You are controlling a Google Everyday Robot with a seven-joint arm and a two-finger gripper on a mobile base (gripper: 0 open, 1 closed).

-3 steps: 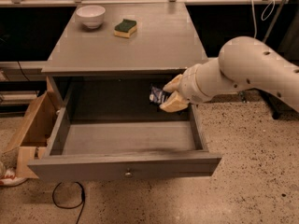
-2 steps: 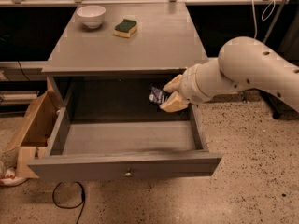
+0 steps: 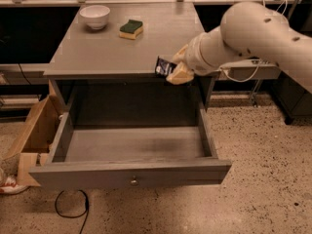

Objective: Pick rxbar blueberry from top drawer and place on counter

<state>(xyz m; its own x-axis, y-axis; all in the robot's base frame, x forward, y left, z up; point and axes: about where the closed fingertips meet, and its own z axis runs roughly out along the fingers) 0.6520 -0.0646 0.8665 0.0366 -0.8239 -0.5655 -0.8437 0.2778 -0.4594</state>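
My gripper [image 3: 171, 71] is shut on the rxbar blueberry [image 3: 164, 67], a small dark wrapper with white lettering. It holds the bar in the air at the front right edge of the counter [image 3: 117, 45], about level with its top. The top drawer [image 3: 131, 172] is pulled open below, and its grey floor is bare. The white arm reaches in from the right.
A white bowl [image 3: 95, 16] and a green-and-yellow sponge [image 3: 131, 28] sit at the back of the counter. An open cardboard box [image 3: 31, 130] stands on the floor left of the drawer. A black cable [image 3: 70, 208] lies under the drawer front.
My gripper has lifted the rxbar up out of the drawer's back right area to the height of the counter's front edge.
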